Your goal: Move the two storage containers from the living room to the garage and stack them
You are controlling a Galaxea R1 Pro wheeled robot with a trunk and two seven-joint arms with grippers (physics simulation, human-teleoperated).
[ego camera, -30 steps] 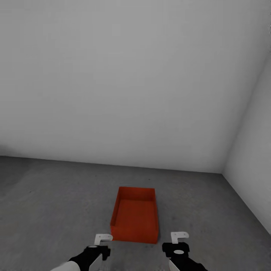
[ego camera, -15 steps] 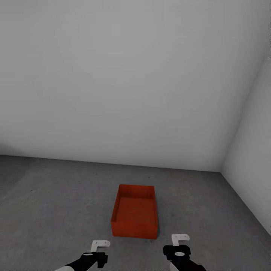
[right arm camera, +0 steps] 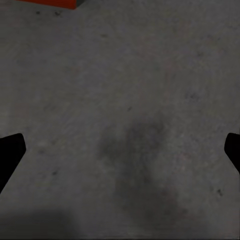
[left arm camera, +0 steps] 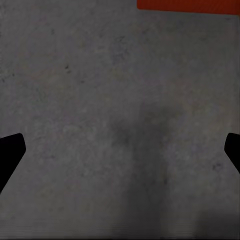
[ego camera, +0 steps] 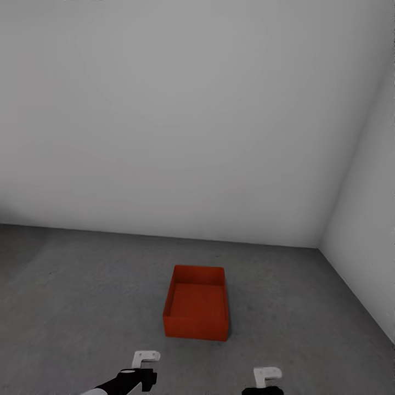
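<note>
One orange-red lidless storage container (ego camera: 196, 307) stands upright on the grey concrete floor (ego camera: 82, 285) of the garage, near the corner of two white walls. Its inside looks empty. My left gripper (ego camera: 144, 363) hangs low in the head view, short of the container's near left corner and apart from it. My right gripper (ego camera: 267, 377) is at the picture's bottom edge, short of the near right corner. In the left wrist view the left gripper (left arm camera: 120, 150) is open over bare floor, with the container's edge (left arm camera: 187, 5) beyond it. The right gripper (right arm camera: 120, 150) is open too, a container corner (right arm camera: 50, 2) beyond it.
A plain white wall (ego camera: 164, 120) runs behind the container. A second white wall (ego camera: 367, 219) closes the right side. Bare concrete stretches to the left of the bin and around it.
The whole view has shifted as the camera moved: the container now sits a little farther from me. Both grippers have dropped lower in the picture, the right one most. Nothing was grasped.
</note>
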